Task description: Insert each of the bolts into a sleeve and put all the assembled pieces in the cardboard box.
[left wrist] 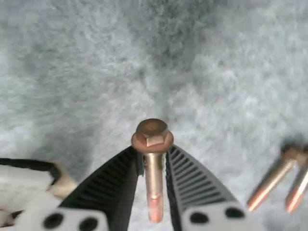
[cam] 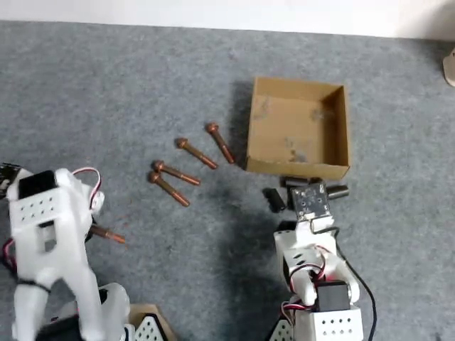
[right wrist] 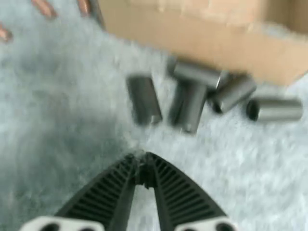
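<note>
My left gripper (left wrist: 153,161) is shut on a copper bolt (left wrist: 153,180), whose hex head (left wrist: 152,134) sticks out past the fingertips. In the high view that bolt (cam: 109,235) hangs at the left, above the carpet. Several more bolts (cam: 192,153) lie loose left of the open cardboard box (cam: 298,169). Several dark sleeves (right wrist: 143,98) lie along the box's near wall (right wrist: 202,41). My right gripper (right wrist: 143,168) is shut on nothing, just short of those sleeves. One sleeve (right wrist: 274,109) lies apart from the cluster.
Grey carpet covers the whole table. Two loose bolts (left wrist: 272,180) lie close to the left gripper. The right arm (cam: 313,206) stands right in front of the box, over some sleeves (cam: 274,199).
</note>
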Robot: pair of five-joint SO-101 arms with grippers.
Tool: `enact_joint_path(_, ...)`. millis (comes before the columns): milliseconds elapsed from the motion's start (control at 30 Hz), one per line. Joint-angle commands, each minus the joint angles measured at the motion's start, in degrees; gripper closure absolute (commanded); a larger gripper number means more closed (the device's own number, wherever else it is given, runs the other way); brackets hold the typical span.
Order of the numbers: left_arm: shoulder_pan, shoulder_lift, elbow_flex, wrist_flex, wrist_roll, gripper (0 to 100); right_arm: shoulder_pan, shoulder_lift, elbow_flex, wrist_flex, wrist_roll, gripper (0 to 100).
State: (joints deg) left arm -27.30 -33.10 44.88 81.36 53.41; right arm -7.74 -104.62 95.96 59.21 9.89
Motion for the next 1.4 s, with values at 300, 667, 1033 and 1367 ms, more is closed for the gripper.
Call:
enact_joint_path(300, -0.48, -13.05, -1.98, 9.93, -2.73, 96, 1.1, -0.66, 7.78, -1.89, 12.31, 99.5)
enact_joint_path(667, 0.75, -12.88, -2.07, 5.63, -21.71, 100, 1.01, -0.57, -4.97, 3.91, 17.32, 99.5)
enact_joint_path(1033, 2.86, -13.05, 4.62, -2.29, -36.48, 100, 0.92, 26.95, -17.89, -1.89, 16.26, 99.5)
enact_joint_path(1367, 3.91, -12.79, 8.4, -8.18, -40.88, 100, -1.89, 67.38, -45.67, -3.47, 9.67, 99.1)
